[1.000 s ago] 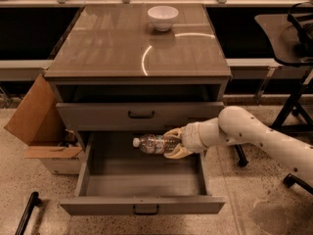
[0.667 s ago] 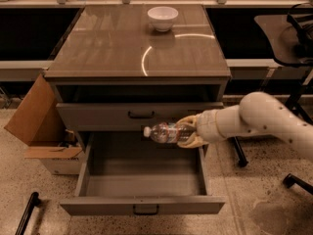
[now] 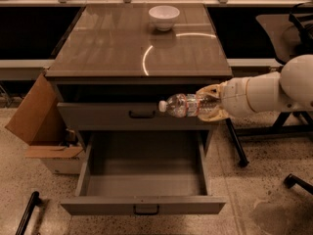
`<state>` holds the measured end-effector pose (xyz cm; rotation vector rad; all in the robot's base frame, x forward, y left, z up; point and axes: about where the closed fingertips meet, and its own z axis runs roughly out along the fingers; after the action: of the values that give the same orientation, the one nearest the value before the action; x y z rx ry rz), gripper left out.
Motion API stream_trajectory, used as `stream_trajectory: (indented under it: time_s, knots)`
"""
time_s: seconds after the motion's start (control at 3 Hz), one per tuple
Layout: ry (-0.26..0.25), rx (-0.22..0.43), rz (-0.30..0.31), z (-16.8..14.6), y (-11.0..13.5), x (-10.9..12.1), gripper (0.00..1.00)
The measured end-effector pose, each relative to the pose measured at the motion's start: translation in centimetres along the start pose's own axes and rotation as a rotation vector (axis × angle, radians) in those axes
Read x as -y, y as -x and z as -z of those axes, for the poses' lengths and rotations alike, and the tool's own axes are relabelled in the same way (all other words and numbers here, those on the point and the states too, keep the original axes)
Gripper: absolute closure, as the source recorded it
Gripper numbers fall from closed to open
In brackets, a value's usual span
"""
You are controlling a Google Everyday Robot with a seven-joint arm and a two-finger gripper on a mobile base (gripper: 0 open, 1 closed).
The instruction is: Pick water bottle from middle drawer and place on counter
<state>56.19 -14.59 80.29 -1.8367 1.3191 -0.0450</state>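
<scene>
Wide grey metal middle drawer (image 3: 144,175), near: open, floor bare. Small clear crinkled plastic water bottle (image 3: 183,105) has risen out of it over the last second. It lies level, cap left, tool (image 3: 209,105) clamped on its base end. Glossy brownish-grey desk (image 3: 112,48) sits higher and farther, so more lift is likely needed.

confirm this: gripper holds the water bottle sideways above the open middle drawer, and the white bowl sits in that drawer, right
One thing is wrong: the white bowl sits on the counter, not in the middle drawer, as the camera view shows. The rest stands: the gripper holds the water bottle sideways above the open drawer.
</scene>
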Motion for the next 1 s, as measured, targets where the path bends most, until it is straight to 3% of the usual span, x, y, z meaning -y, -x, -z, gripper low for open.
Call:
stream_trajectory:
  time_s: [0.33, 1.0]
  knots:
    - [-0.002, 0.003, -0.013, -0.4, 0.3, 0.7, 1.00]
    - [-0.089, -0.084, 0.050, 2.0, 2.3, 13.7, 1.00]
